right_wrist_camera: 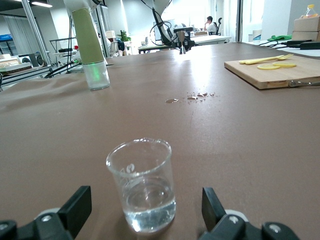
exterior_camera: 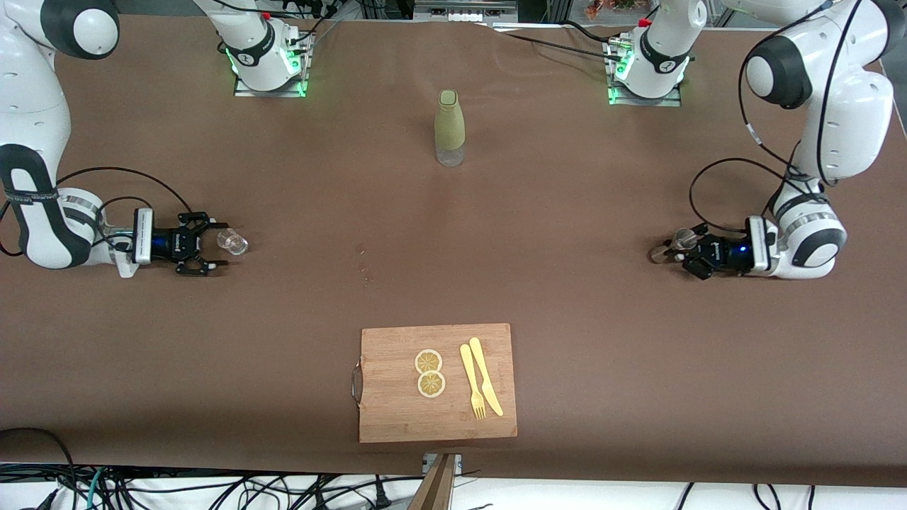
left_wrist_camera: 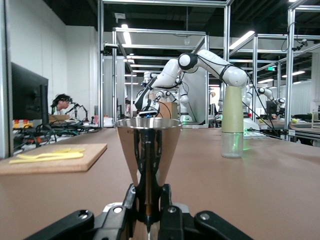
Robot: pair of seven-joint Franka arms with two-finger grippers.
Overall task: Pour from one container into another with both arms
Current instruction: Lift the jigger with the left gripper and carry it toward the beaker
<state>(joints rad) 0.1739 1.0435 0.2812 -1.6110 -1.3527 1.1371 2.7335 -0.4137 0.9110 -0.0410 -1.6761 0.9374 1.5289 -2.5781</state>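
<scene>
While the left gripper (exterior_camera: 668,253) clamped a steel jigger (left_wrist_camera: 148,150), the right gripper (exterior_camera: 212,248) stood wide open around a glass beaker (right_wrist_camera: 142,184), both well apart from the green bottle (exterior_camera: 449,127).

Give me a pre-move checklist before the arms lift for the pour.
1. Left gripper shut on the metal cup: ok.
2. Metal cup upright in the grip: ok.
3. Right gripper shut on the glass: not ok, open, fingers either side of it.
4. Glass upright, some clear liquid in it: ok.
5. Metal cup's contents: cannot tell.
6. Bottle and cutting board apart from both grippers: ok.
</scene>
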